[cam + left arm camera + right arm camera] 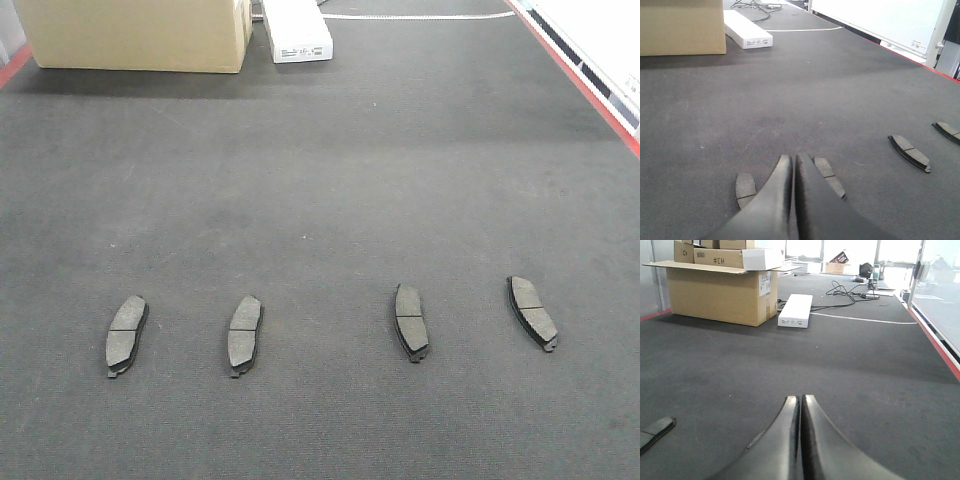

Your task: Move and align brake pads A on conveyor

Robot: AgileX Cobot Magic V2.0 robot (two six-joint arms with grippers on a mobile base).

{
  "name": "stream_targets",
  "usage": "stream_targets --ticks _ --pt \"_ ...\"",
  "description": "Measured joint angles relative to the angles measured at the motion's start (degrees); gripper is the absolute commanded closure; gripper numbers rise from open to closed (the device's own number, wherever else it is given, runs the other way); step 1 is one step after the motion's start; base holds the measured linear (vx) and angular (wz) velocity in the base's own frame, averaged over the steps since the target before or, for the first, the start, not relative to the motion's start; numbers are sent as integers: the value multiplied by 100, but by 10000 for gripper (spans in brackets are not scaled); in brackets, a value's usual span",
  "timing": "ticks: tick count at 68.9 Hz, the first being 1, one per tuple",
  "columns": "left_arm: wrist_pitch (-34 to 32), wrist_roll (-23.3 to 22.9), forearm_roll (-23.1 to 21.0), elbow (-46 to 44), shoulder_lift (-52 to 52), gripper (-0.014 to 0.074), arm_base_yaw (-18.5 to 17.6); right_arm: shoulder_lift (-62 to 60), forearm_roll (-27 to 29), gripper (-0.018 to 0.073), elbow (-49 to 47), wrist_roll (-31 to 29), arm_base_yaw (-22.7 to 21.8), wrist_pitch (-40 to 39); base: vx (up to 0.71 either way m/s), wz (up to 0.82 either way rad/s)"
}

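Observation:
Several dark grey brake pads A lie in a loose row across the near part of the charcoal conveyor [320, 180]: a far-left pad [127, 335], one beside it [245, 334], one right of centre [410, 321] and a far-right pad [532, 312] that is angled differently. My left gripper [792, 157] is shut and empty, hovering between two pads [745, 189] [829, 176]. My right gripper [801, 399] is also shut and empty over bare belt, with one pad [655, 432] off to its left. Neither gripper shows in the front view.
A cardboard box [135, 35] and a long white box [297, 30] stand at the far end of the belt. The red side edge [590, 90] runs along the right. Cables [850, 292] lie beyond the white box.

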Motion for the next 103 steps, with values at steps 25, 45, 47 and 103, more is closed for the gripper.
stream_targets --ticks 25,45,47,103 --pt "18 0 -9 62 -4 602 25 0 0 569 0 5 0 0 0 0" --pt "-607 636 -532 962 -182 602 1396 0 0 569 0 5 0 10 0 0" --pt "-778 758 -628 1102 -282 602 1599 0 0 569 0 5 0 12 0 0" --pt "-2167 1640 -1372 2512 -1238 602 2918 0 0 569 0 5 0 24 0 0"
